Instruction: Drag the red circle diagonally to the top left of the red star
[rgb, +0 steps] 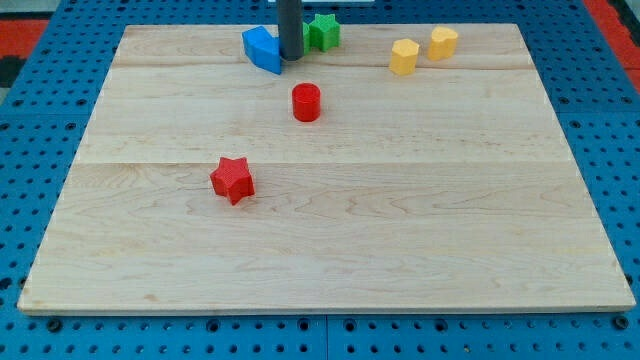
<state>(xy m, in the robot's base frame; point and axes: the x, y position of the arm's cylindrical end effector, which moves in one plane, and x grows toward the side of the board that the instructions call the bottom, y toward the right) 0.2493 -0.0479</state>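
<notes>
My tip (291, 57), a smooth dark rod's end that grips nothing, touches the blue block (263, 49). On the pale wooden desk (400, 220), the red circle (306, 102) sits right of and above the red star (233, 180).

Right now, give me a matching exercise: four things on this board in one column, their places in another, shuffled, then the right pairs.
Things:
1. red circle
2. red star
3. blue block
4. my tip

Places:
A. between the blue block and the green star
B. lowest in the view, left of centre
C. top edge, just left of the rod
D. below the rod, up and right of the red star

Pairs: 1-D, 2-B, 3-C, 4-A
</notes>
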